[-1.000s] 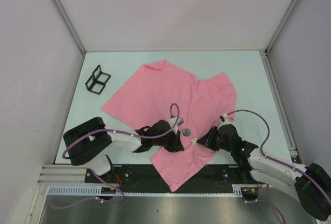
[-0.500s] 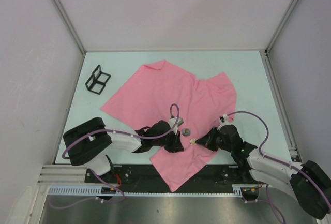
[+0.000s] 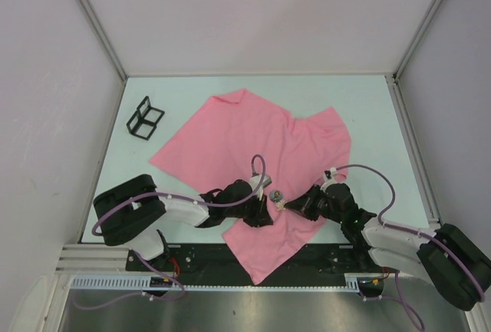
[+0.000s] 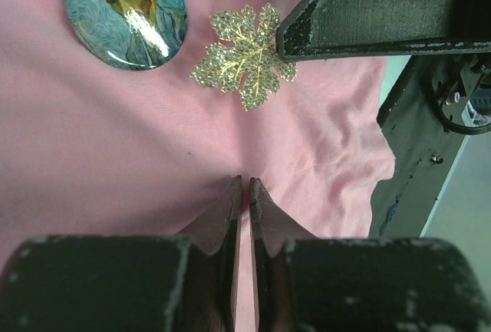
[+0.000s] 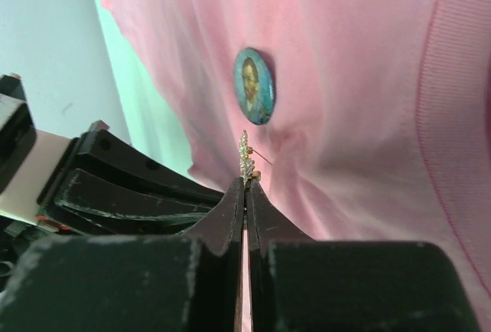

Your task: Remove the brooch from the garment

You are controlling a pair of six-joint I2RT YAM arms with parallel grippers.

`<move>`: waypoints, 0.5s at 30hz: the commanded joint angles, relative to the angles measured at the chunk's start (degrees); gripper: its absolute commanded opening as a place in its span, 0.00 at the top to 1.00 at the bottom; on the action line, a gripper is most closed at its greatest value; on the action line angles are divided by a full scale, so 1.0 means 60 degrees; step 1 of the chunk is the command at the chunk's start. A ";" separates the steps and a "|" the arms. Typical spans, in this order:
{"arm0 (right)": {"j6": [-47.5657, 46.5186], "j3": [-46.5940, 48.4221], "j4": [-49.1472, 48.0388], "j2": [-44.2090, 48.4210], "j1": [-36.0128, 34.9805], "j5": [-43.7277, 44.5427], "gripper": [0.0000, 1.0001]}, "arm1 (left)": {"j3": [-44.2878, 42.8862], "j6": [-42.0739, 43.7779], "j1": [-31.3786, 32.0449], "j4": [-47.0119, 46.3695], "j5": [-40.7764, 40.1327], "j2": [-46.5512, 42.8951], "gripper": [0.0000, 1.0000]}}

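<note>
- While the pink garment (image 3: 245,140) lies spread on the table (image 3: 368,110), its gold glitter leaf brooch (image 4: 242,54) sits just beside a round badge (image 4: 126,14) showing a bearded man's portrait.
- Meanwhile the right claw (image 5: 245,182) is pinched together on the brooch's edge; the left claw (image 4: 244,182) nips a fold of cloth.
- From above, both pins are tiny specks between the claws.

Soft, even light falls from above on the pink T-shirt (image 3: 253,140), and shadows along its edges are faint. On it, the glossy portrait badge (image 4: 126,14) carries a white glare streak and the glitter leaf brooch (image 4: 242,56) sparkles, sharp. Nearest the lens, the fingers (image 4: 219,228) of the left gripper (image 4: 245,185) and of the right gripper (image 5: 245,182) go soft.
</note>
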State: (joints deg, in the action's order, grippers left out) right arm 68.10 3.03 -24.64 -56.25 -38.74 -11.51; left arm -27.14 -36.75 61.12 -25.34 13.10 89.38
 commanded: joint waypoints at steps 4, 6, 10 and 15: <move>0.0516 -0.0944 -0.2262 -0.1082 -0.0003 -0.0353 1.00 | 0.0245 -0.0173 0.0199 0.0152 0.0116 -0.0234 0.89; 0.0516 -0.0871 -0.2512 -0.1317 -0.0032 -0.0411 1.00 | 0.0260 -0.0203 0.0213 0.0152 0.0101 -0.0263 0.89; 0.0269 -0.0667 -0.3422 -0.1655 -0.0076 -0.0557 1.00 | 0.0333 -0.0217 0.0228 0.0384 0.0043 -0.0731 0.85; -0.0596 0.0050 -0.2240 -0.1027 0.0127 -0.0805 1.00 | 0.0407 -0.0174 0.0228 0.1453 -0.0162 -0.2369 0.70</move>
State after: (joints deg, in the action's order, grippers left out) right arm 68.82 2.98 -39.20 -65.45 -38.92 -14.52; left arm -25.10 -37.58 62.02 -21.47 12.67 83.70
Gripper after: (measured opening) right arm 0.010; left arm 0.238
